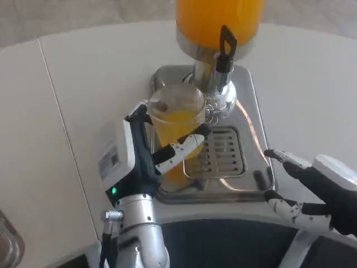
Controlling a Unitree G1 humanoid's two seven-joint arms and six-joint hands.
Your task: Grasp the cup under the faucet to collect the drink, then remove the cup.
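A clear ribbed cup (174, 114) holding orange drink sits in my left hand (146, 153), whose fingers wrap its lower half. The cup is left of the faucet (224, 51), over the left edge of the steel drip tray (220, 153), no longer beneath the spout. The dispenser's orange tank (218, 19) rises behind. My right hand (312, 192) hovers open at the lower right, beside the tray's right corner, with nothing in it.
The dispenser's steel base (245, 106) stands at the middle of the white table (83, 100). A seam in the table (58, 117) runs down the left side. A metal tray (8, 243) peeks in at the bottom left corner.
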